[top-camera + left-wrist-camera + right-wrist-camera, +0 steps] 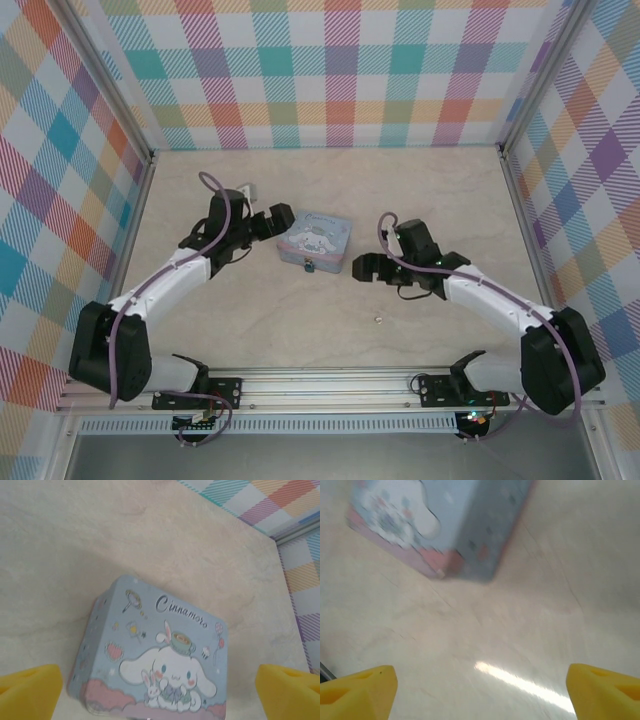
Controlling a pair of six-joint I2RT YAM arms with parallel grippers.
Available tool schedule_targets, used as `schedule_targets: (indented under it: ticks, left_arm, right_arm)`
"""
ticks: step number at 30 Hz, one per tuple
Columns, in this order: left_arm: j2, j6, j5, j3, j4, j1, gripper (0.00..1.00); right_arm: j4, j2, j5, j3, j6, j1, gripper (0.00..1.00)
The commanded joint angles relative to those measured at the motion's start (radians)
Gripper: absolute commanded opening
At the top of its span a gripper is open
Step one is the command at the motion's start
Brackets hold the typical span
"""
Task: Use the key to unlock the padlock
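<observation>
The padlock (309, 266) is a tiny teal speck hanging at the front edge of a light-blue cartoon tin (315, 240). The key (379, 319) is a small silvery speck on the table, in front and to the right of the tin. My left gripper (271, 222) hovers just left of the tin, open. In the left wrist view its yellow fingertips (30, 692) straddle the tin lid (160, 650) without touching it. My right gripper (365, 268) stands open just right of the tin's front corner, over bare table, the tin (445, 525) ahead of it.
Plaid-patterned walls (330, 70) enclose the table on the back and both sides. An aluminium rail (330, 385) carries the arm bases along the near edge. Bare tabletop (300, 330) stretches in front of the tin.
</observation>
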Motion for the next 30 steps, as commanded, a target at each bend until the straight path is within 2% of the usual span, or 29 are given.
schedule_targets:
  ticks: [1, 8, 14, 20, 30]
  left_arm:
    - [-0.063, 0.01, -0.015, -0.055, -0.007, 0.008, 0.99]
    - [-0.103, 0.004, -0.024, -0.101, 0.007, 0.014, 1.0]
    - [-0.083, -0.012, 0.001, -0.105, 0.032, 0.019, 1.0]
    - [-0.074, -0.015, 0.001, -0.109, 0.031, 0.024, 1.0]
    - [-0.079, -0.018, -0.002, -0.11, 0.027, 0.025, 1.0]
  right_arm:
    - [-0.186, -0.037, 0.03, -0.041, 0.014, 0.001, 0.82]
    - [-0.225, 0.018, -0.02, -0.066, 0.058, 0.002, 0.61]
    - [-0.208, 0.073, -0.025, -0.069, 0.071, 0.004, 0.5]
    - [-0.183, 0.105, -0.043, -0.082, 0.088, 0.01, 0.43]
    - [-0.149, 0.145, -0.056, -0.102, 0.11, 0.031, 0.38]
